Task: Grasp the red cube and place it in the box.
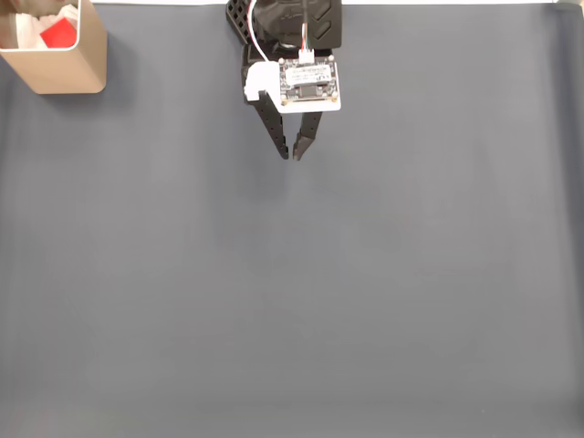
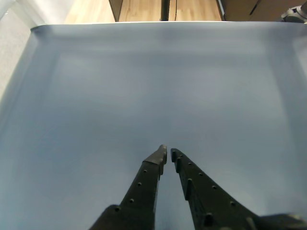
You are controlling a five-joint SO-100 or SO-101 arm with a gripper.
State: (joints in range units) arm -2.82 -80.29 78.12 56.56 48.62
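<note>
We see the red cube (image 1: 58,35) resting inside the box (image 1: 73,73), far left of our empty, nearly closed gripper (image 1: 292,155), so we should simply stay clear.

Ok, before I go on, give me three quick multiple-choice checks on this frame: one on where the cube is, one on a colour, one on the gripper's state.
1. Where is the red cube?
A. on the mat in mid-table
B. inside the box
C. between the fingers

2. What colour is the mat that covers the table?
A. dark grey-blue
B. green
C. white

3. How does the gripper stand?
A. wide open
C. clamped on the cube
B. fingers nearly together, holding nothing

Answers:
1 B: in the fixed view, red shows within the tan walls at top left.
2 A: both views show a plain grey-blue surface.
3 B: in the wrist view the fingertips almost meet, with only bare mat between them.
</note>
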